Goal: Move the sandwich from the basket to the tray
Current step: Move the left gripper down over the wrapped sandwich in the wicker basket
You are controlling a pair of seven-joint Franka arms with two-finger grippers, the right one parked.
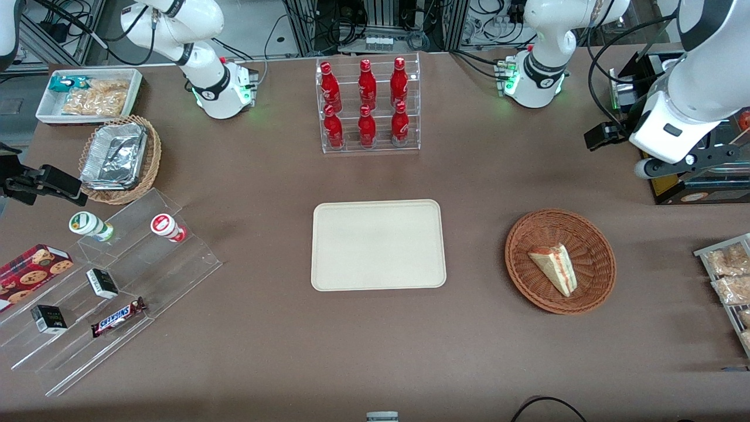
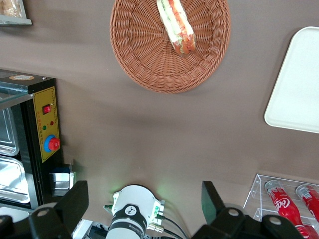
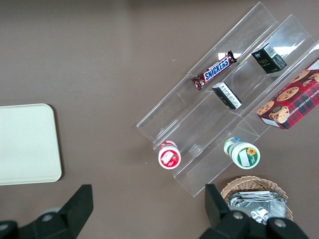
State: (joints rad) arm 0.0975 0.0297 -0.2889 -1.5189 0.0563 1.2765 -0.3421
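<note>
The sandwich is lying inside the round reddish-brown wicker basket, toward the working arm's end of the table, its red and green filling showing along one edge. The cream tray is sitting flat near the table's middle, well apart from the basket and nearer the front camera than the clear rack of red Coca-Cola bottles. The left gripper is hanging high above the table with its fingers spread wide and gripping nothing, well apart from the basket and close to a black control box with a yellow panel.

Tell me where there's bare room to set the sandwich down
The tray is bare. Open tabletop lies between it and the basket holding the sandwich, and between tray and cola bottle rack. The stepped snack display is crowded. The open gripper hovers apart from the basket.
</note>
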